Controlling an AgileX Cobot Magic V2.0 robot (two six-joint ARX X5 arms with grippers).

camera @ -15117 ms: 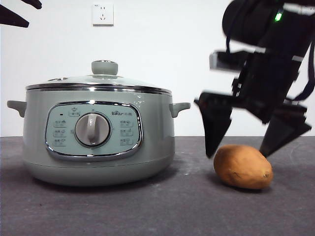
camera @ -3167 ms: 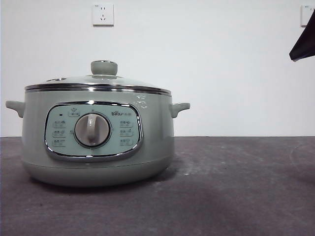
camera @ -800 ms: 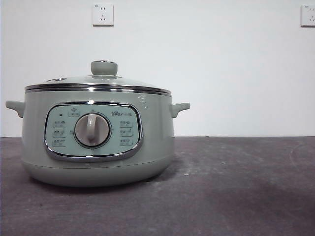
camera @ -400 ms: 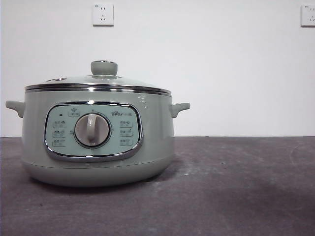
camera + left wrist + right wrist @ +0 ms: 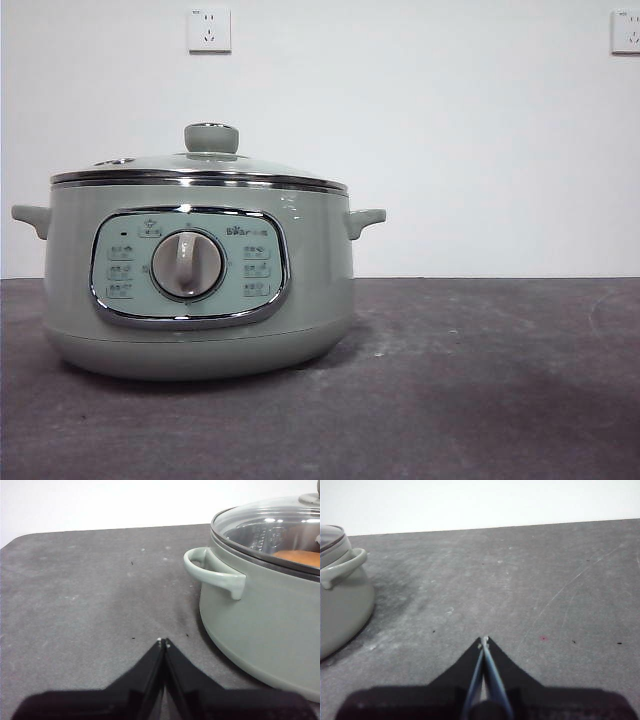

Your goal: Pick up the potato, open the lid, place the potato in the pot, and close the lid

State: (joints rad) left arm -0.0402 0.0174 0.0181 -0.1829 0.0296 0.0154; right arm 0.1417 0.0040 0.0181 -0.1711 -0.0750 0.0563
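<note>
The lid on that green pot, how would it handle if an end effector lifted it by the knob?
The lid looks like glass in a steel rim, so probably rigid, fairly heavy, and breakable if dropped. Its knob is small, round and smooth, so a grip may slip. Hanging from that single central point, it could tilt or swing.

Pot [image 5: 200, 290]: pale sage-green body and side handles, chrome frame round a lighter grey-green control panel, grey dial [image 5: 187, 264] at centre with faint grey icons either side. Lid [image 5: 200, 168]: clear glass, shiny steel rim, pale-green knob. Potato [image 5: 298, 557]: orange-brown patch seen through the glass. Counter [image 5: 480, 380]: dark charcoal grey, mottled with pale dusty smudges and small specks. Wall white; white sockets [image 5: 208, 29]. Left gripper [image 5: 163, 642] and right gripper [image 5: 483, 639]: matte black jaws.
</note>
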